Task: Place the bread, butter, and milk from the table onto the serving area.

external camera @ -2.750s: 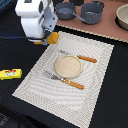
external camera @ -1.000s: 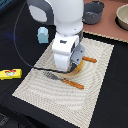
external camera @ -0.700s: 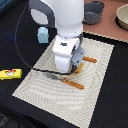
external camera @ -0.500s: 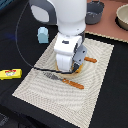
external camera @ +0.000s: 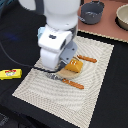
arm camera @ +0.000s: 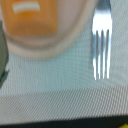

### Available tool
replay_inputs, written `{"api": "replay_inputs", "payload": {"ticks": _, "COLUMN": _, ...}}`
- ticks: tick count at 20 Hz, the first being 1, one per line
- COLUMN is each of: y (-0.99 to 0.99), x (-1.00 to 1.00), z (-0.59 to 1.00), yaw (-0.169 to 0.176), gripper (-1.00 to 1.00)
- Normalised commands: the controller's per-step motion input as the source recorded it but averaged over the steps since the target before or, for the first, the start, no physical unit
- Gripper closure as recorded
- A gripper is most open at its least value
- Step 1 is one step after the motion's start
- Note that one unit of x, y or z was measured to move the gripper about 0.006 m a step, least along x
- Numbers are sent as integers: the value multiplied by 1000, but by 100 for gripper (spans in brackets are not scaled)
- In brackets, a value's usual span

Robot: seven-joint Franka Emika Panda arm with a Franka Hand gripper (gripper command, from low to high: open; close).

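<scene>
The bread (external camera: 75,65), a golden-orange loaf, rests on the round tan plate (external camera: 64,75) of the serving area, a beige striped placemat (external camera: 95,95). My gripper (external camera: 68,67) is low over the plate right beside the bread. In the wrist view the bread (arm camera: 35,17) fills one edge over the plate (arm camera: 55,47), with the fork (arm camera: 101,45) on the mat. The butter (external camera: 10,74), a flat yellow packet, lies on the dark table off the mat at the exterior view's left. The milk is hidden behind the arm.
A knife with an orange handle (external camera: 87,59) lies beyond the plate and the fork's orange handle (external camera: 73,83) in front of it. A grey pot (external camera: 92,12) and a bowl (external camera: 123,16) stand on the pinkish-brown board at the back.
The arm came from the back left with the bread to over the plate. Over the last second it has moved back left, off the bread, and the bread now sits on the plate.
</scene>
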Motion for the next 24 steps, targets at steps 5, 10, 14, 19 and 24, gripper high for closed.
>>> {"api": "replay_inputs", "payload": {"ticks": 5, "y": -142, "x": -1000, "z": 2, "yaw": -4, "gripper": -100}}
{"api": "replay_inputs", "payload": {"ticks": 10, "y": -217, "x": -1000, "z": -16, "yaw": 0, "gripper": -100}}
{"api": "replay_inputs", "payload": {"ticks": 14, "y": -226, "x": -1000, "z": -74, "yaw": 1, "gripper": -100}}
{"api": "replay_inputs", "payload": {"ticks": 19, "y": -131, "x": -983, "z": -147, "yaw": 60, "gripper": -100}}
{"api": "replay_inputs", "payload": {"ticks": 24, "y": -46, "x": -785, "z": -184, "yaw": 163, "gripper": -100}}
